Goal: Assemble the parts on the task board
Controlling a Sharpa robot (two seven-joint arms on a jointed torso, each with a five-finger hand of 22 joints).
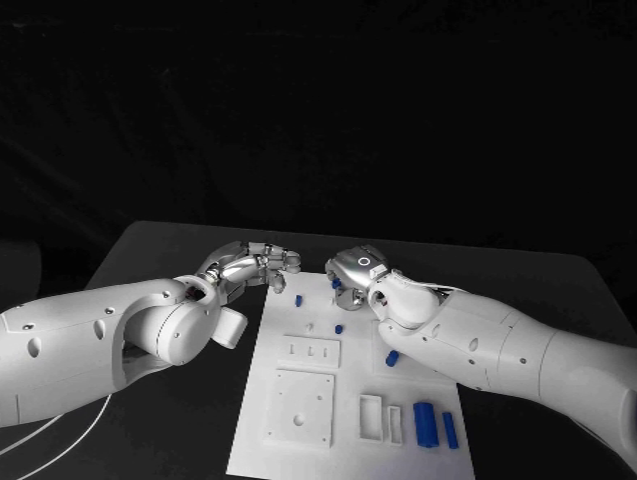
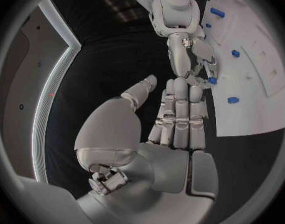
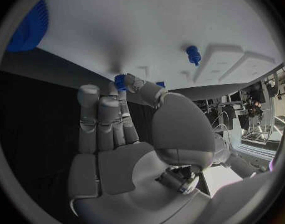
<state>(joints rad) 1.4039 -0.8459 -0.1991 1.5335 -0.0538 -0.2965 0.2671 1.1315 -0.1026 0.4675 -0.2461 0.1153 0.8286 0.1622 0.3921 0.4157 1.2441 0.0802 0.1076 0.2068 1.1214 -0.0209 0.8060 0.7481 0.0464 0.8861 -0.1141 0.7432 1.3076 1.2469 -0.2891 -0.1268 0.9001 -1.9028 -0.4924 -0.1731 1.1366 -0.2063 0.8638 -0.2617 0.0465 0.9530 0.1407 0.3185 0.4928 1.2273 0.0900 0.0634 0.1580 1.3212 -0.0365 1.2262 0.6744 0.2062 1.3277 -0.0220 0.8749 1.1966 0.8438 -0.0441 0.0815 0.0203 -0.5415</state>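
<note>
The white task board (image 1: 350, 440) lies in the middle of the table. My right hand (image 1: 359, 278) hovers over its far end and pinches a small blue part (image 3: 120, 80) between thumb and a finger; the same part (image 2: 212, 80) shows at its fingertips in the left wrist view. My left hand (image 1: 255, 264) is at the board's far left corner, fingers (image 2: 180, 114) partly bent, thumb apart, holding nothing. Small blue pegs (image 1: 301, 299) (image 1: 338, 328) (image 1: 392, 358) stand on the board. Two long blue parts (image 1: 425, 424) (image 1: 449, 428) lie near its right edge.
Raised white blocks with slots and holes (image 1: 302, 405) (image 1: 377, 417) sit on the near half of the board. Black table (image 1: 174, 250) surrounds the board on all sides. Both forearms cross low over the table beside the board.
</note>
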